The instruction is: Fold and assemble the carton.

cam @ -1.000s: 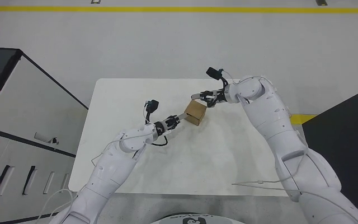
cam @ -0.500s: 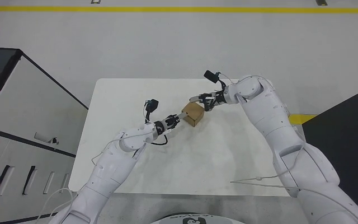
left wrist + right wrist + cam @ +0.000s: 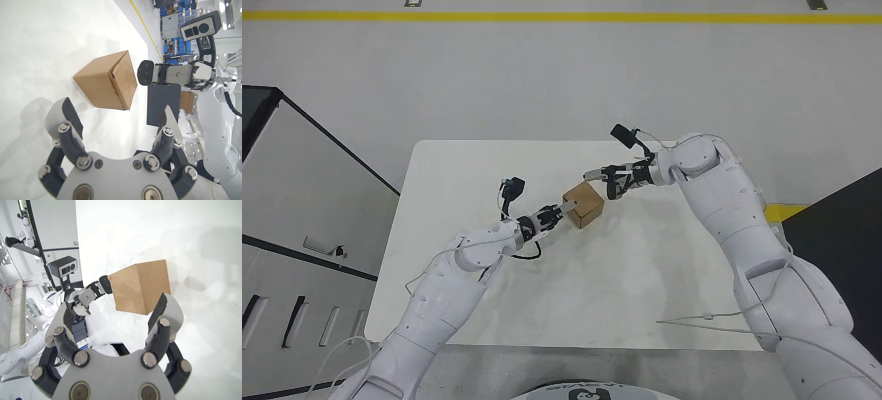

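**A:** Both arms are extended low over the white table (image 3: pixel 472 300). The left gripper (image 3: pixel 560 211) and right gripper (image 3: pixel 594 175) sit on opposite sides of the carton (image 3: pixel 583 205).

**B:** Both have their jaws spread wide, holding nothing! The carton is mid-table, near-cubic with no clear long axis. It's turned diagonal to the table edges, seamed face toward the left gripper.
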Motion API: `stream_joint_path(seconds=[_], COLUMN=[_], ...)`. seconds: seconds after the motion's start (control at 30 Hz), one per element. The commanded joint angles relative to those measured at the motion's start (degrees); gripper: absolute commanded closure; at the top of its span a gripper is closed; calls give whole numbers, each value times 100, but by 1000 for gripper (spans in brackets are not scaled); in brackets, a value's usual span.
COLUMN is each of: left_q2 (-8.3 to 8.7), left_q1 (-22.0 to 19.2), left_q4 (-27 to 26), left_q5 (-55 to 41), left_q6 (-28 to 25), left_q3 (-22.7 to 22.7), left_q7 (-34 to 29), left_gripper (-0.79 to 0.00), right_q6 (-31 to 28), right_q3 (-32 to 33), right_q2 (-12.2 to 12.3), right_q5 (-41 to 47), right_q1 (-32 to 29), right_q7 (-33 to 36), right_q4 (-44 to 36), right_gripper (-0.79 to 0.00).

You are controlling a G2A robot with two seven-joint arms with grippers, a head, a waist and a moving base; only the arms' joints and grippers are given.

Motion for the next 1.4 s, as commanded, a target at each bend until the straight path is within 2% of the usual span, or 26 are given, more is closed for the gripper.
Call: stream_joint_path(seconds=[0.0, 0.1, 0.27, 0.53, 0.6, 0.73, 0.9, 1.03, 1.2, 1.27, 1.37], left_q2=[0, 26, 104, 109, 117, 129, 118, 118, 118, 128, 131], left_q1=[0, 50, 142, 154, 174, 127, -15, -15, -15, -39, -130], left_q4=[0, -148, -302, -325, -252, 11, 344, 344, 344, 386, 497], left_q5=[-1, 408, 1314, 1432, 1708, 2360, 3594, 3594, 3594, 3960, 4629], left_q6=[0, -257, -1182, -1209, -1380, -2102, -2983, -2983, -2983, -2874, -3183], left_q3=[0, 16, 4, 1, 5, 80, 284, 284, 284, 280, 373], left_q7=[0, 171, 404, 487, 730, 1277, 2420, 2420, 2420, 2540, 3068], left_gripper=[-785, -785, -785, -785, -785, -785, -785, -785, -785, -785, -785], right_q6=[-11, -11, -11, -11, -11, -26, -119, -95, -95, -95, -95], right_q3=[22, 22, 22, 22, 22, 126, 502, 891, 891, 891, 891], right_q2=[13, 13, 13, 13, 13, 83, 269, 455, 455, 455, 455], right_q5=[6, 6, 6, 6, 6, -1, 184, 277, 277, 277, 277], right_q1=[-11, -11, -11, -11, -11, -184, -415, -619, -619, -619, -619], right_q7=[13, 13, 13, 13, 13, -175, -16, 113, 113, 113, 113], right_q4=[-25, -25, -25, -25, -25, -227, -432, -615, -615, -615, -615], right_gripper=[-785, -785, -785, -785, -785, -785, -785, -785, -785, -785, -785])
